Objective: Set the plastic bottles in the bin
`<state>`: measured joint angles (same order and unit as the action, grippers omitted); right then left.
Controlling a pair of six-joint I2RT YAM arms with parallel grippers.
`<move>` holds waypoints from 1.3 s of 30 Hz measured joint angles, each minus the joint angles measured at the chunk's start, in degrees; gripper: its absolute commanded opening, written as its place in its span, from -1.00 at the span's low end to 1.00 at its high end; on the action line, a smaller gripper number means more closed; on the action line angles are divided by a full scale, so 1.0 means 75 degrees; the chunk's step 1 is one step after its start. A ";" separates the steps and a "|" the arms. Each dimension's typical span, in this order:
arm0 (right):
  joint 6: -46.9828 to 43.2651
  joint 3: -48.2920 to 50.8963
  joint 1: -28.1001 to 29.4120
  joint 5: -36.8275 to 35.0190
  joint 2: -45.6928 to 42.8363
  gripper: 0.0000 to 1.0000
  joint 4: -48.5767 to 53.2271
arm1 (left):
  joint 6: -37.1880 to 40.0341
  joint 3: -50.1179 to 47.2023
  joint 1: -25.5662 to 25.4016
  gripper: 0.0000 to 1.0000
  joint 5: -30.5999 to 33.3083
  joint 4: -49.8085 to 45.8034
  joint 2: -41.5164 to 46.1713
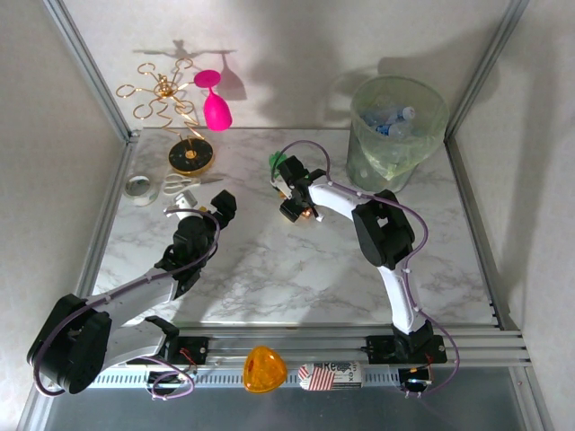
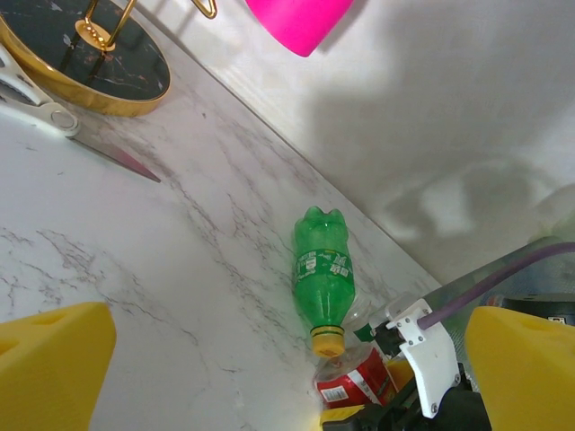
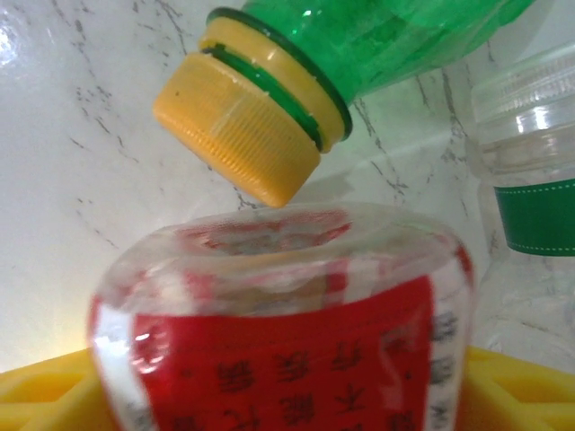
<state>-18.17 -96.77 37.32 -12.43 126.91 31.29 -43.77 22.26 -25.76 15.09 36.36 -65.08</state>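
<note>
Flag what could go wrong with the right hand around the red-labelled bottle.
1. The green bottle has its cap close to the red-labelled bottle inside the right hand; lifting may drag or roll it.
2. The glossy clear wall could slip or crush under the pads.
3. A green-labelled clear bottle close beside may get knocked.

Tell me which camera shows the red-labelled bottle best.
Right wrist: the red-labelled bottle sits large and close between the yellow fingers, its label print visible. Left wrist catches part of it near the green bottle's cap. In top external it is too small to judge.
</note>
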 measured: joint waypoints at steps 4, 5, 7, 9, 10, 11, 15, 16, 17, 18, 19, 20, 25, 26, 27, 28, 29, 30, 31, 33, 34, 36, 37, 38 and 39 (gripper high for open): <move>-0.0044 0.0000 0.0000 -0.0044 0.0000 0.18 0.0006 | 0.0000 0.0000 0.0000 0.99 0.0020 0.0003 0.0000; -0.0041 0.0000 0.0003 -0.0058 0.0000 0.13 0.0000 | 0.0000 -0.0003 0.0000 0.99 0.0029 0.0000 0.0000; -0.0041 0.0000 0.0009 -0.0064 0.0000 0.08 -0.0017 | 0.0000 -0.0003 0.0000 0.99 0.0032 0.0000 0.0000; -0.0041 0.0009 0.0009 -0.0055 -0.0006 0.06 -0.0032 | 0.0000 -0.0012 0.0000 0.99 0.0055 0.0000 0.0003; -0.0041 0.0035 0.0009 -0.0017 -0.0023 0.05 -0.0064 | 0.0000 -0.0032 0.0000 0.99 0.0061 0.0003 0.0009; -0.0032 0.0079 0.0009 0.0029 -0.0067 0.04 -0.0093 | 0.0000 -0.0058 0.0000 0.99 0.0085 0.0000 0.0017; 0.0102 0.0443 0.0009 0.0463 -0.0580 0.03 -0.0149 | 0.0003 -0.0128 0.0000 0.99 0.0119 -0.0003 0.0050; 0.0140 0.0533 0.0009 0.0595 -0.0793 0.02 -0.0195 | 0.0000 -0.0137 0.0006 0.99 0.0119 -0.0003 0.0070; 0.0178 0.0612 0.0009 0.0740 -0.1029 0.01 -0.0248 | 0.0003 -0.0137 0.0006 0.99 0.0125 -0.0003 0.0085; 0.0207 0.0659 0.0009 0.0863 -0.1224 0.00 -0.0303 | 0.0003 -0.0137 0.0015 0.99 0.0134 0.0000 0.0096; 0.0256 0.0711 0.0009 0.1029 -0.1504 -0.02 -0.0399 | 0.0006 -0.0137 0.0015 0.99 0.0137 0.0000 0.0111; 0.0315 0.0737 0.0006 0.1189 -0.1775 -0.03 -0.0475 | 0.0006 -0.0137 0.0015 0.99 0.0137 0.0003 0.0119; 0.0548 0.0857 -0.0125 0.1894 -0.3051 -0.04 -0.1096 | 0.0009 -0.0137 0.0015 0.99 0.0137 0.0000 0.0157; 0.0606 0.0863 -0.0195 0.1999 -0.3287 -0.04 -0.1256 | 0.0009 -0.0137 0.0015 0.99 0.0137 0.0000 0.0163; 0.0667 0.0863 -0.0262 0.2066 -0.3453 -0.04 -0.1381 | 0.0012 -0.0137 0.0015 0.99 0.0137 0.0003 0.0166; 0.0778 0.0863 -0.0367 0.2090 -0.3672 -0.04 -0.1550 | 0.0012 -0.0137 0.0015 0.99 0.0137 0.0003 0.0166; 0.0921 0.0851 -0.0490 0.2095 -0.3847 -0.04 -0.1687 | 0.0023 -0.0137 0.0015 0.99 0.0134 0.0000 0.0166; 0.1032 0.0819 -0.0592 0.2092 -0.3963 -0.04 -0.1751 | 0.0029 -0.0137 0.0015 0.99 0.0134 0.0003 0.0166; 0.1207 0.0731 -0.0755 0.2084 -0.4089 -0.04 -0.1842 | 0.0029 -0.0137 0.0015 0.99 0.0134 0.0003 0.0166; 0.1539 0.0580 -0.1052 0.2022 -0.4255 -0.03 -0.2066 | 0.0029 -0.0143 0.0015 0.99 0.0134 0.0009 0.0166; 0.1705 0.0490 -0.1227 0.1947 -0.4342 -0.03 -0.2194 | 0.0029 -0.0143 0.0015 0.99 0.0134 0.0006 0.0166; 0.1964 0.0358 -0.1536 0.1728 -0.4488 -0.03 -0.2436 | 0.0029 -0.0143 0.0015 0.99 0.0134 0.0017 0.0166; 0.2084 0.0291 -0.1714 0.1591 -0.4567 -0.03 -0.2576 | 0.0032 -0.0143 0.0015 0.99 0.0131 0.0035 0.0166; 0.2186 0.0236 -0.1886 0.1469 -0.4642 -0.03 -0.2719 | 0.0032 -0.0143 0.0015 0.99 0.0131 0.0047 0.0166; 0.2267 0.0198 -0.2028 0.1370 -0.4704 -0.03 -0.2838 | 0.0032 -0.0149 0.0015 0.99 0.0131 0.0073 0.0166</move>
<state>-1.17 -95.29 22.11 -2.15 91.64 10.00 -43.53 21.15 -25.65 16.08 36.91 -63.83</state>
